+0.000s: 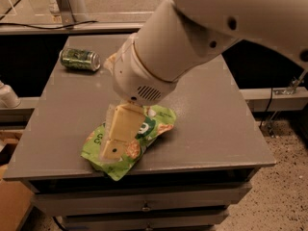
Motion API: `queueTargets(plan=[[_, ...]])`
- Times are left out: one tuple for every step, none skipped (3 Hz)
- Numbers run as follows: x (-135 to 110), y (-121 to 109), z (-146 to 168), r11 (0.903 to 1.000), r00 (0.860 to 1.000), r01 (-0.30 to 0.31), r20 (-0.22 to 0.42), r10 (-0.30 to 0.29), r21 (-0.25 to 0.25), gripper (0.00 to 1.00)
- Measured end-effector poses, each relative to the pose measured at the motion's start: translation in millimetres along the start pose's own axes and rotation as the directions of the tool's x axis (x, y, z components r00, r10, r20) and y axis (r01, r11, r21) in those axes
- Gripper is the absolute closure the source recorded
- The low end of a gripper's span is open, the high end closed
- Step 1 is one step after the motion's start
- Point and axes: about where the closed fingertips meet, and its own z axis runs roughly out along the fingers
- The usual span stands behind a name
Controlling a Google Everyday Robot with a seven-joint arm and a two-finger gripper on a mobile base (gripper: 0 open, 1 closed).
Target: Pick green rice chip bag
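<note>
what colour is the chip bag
Bright green, in the camera view; the gripper is still well above the bag.

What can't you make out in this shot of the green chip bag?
Logo on the green rice chip bag: camera view, mostly covered by the pincer over it.
Far middle of the table: camera view, blocked by the arm.
Label of the green can: camera view, too small.

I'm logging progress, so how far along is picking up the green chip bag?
Approach isn't done: the gripper is still above the crinkly bright green snack bag. Still to come is the grasp, with the gripper open. Left: the lift, since the bag lies on the grey table.
</note>
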Motion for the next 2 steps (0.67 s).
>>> queueTargets(plan=[[9,6,7,0.9995,0.999,0.028,-0.036,-0.029,-0.015,0.00],[36,9,16,0.9970,0.993,0.057,-0.099,-0.062,-0.053,0.00]])
